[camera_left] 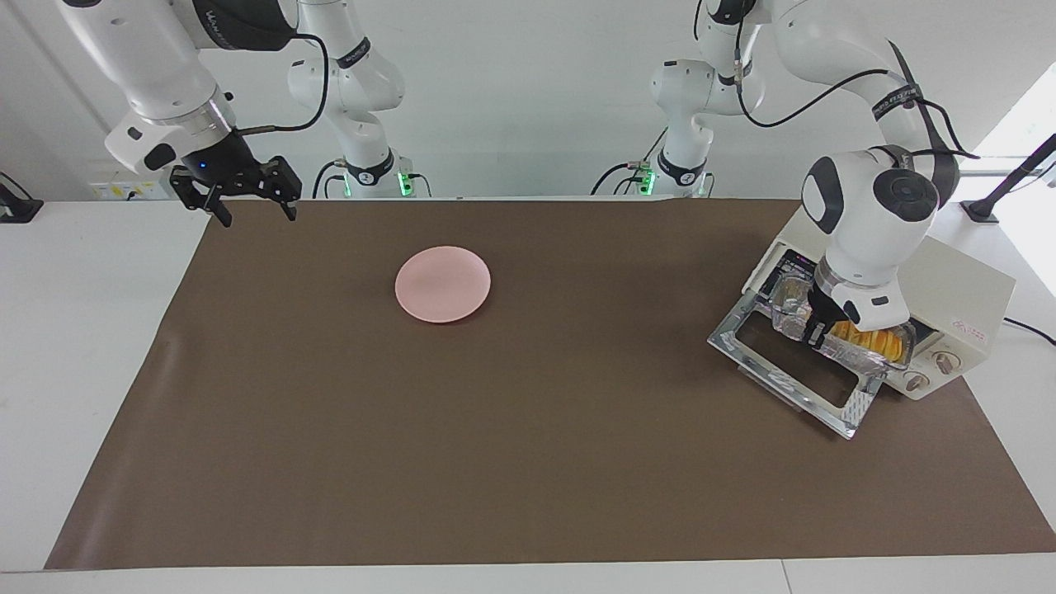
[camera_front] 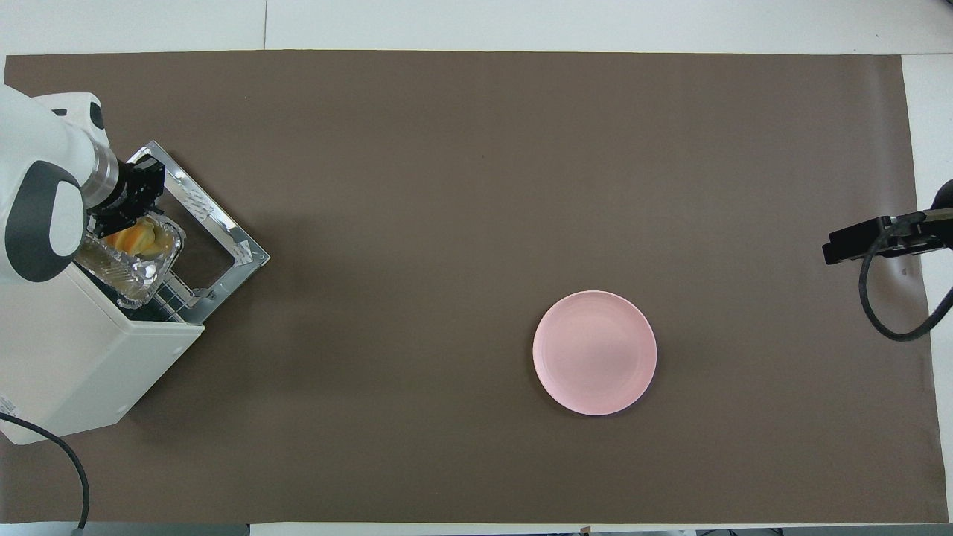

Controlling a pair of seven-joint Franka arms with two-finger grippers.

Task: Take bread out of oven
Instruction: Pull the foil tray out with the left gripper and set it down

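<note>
While the chrome-framed glass door (camera_left: pixel 799 369) of the boxy cream-white toaster oven (camera_left: pixel 961 293) lies dropped open onto the brown mat (camera_left: pixel 528 462) covering the white table (camera_left: pixel 82 330), the left end effector (camera_left: pixel 818 337) is down at the oven's mouth, just over the door's hinge edge. It is on the edge of a crinkled silver foil tray (camera_left: pixel 858 356) that sticks partway out of the oven opening; whether its fingers are clamped on that edge or merely beside it cannot be told. In the tray lies the small golden-yellow bread loaf with orange-browned ridges (camera_left: pixel 866 338), right next to the end effector and still within the oven's front opening. In the overhead view the same loaf (camera_front: pixel 138 238) shows in the foil tray (camera_front: pixel 141 272) just under the dark body of the left end effector (camera_front: pixel 119 216), with the oven's box (camera_front: pixel 82 365) at the left arm's end of the table. Two round knobs (camera_left: pixel 931 371) sit on the oven's front panel beside the opening.

A round pink plate (camera_left: pixel 443 284) rests on the mat, well apart from the oven, toward the right arm's end of the table. The right end effector (camera_left: pixel 254 213) waits in the air over the edge of the mat at that end, its fingers spread apart and holding nothing.
</note>
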